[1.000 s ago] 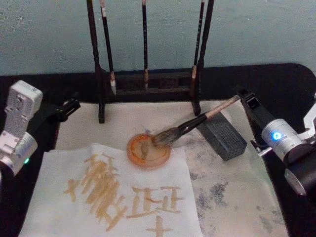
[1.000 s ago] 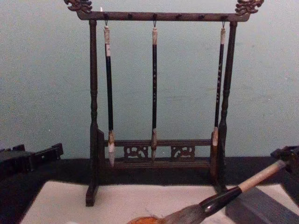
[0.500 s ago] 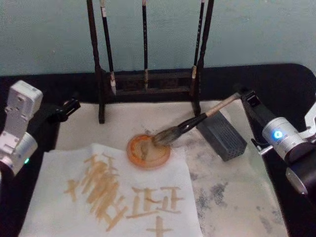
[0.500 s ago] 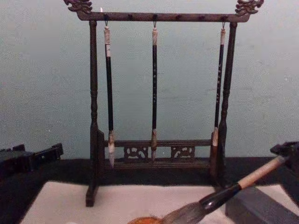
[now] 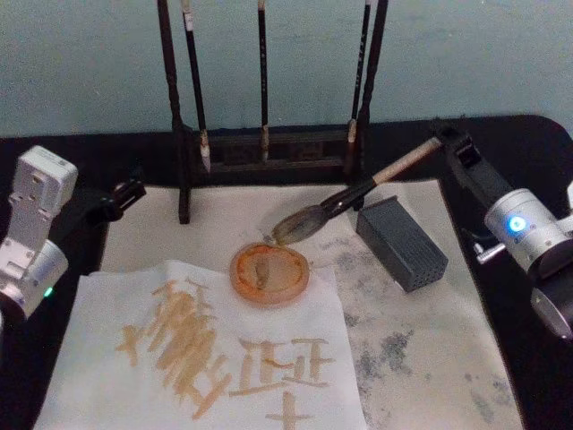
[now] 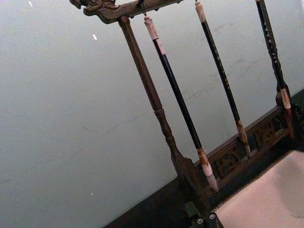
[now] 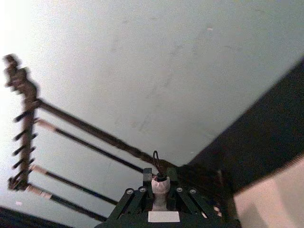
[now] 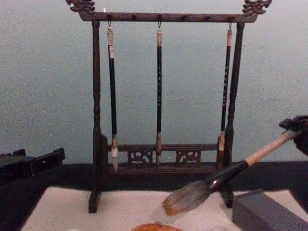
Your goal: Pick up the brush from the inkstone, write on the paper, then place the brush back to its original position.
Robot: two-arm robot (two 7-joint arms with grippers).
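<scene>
Fingers [image 5: 457, 152] of the right gripper [image 5: 443, 141] pinch the brush [image 5: 354, 191] by its handle end. It slants down, tuft hanging above the paper [image 5: 215, 228], just behind the orange inkstone [image 5: 269, 273]. The left gripper [image 5: 125, 193] sits parked at the left.

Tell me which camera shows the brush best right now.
Head view: the whole brush shows, tuft to handle end in the right gripper. Chest view gives it side-on, tuft above the orange dish; right wrist view, its looped end.
</scene>
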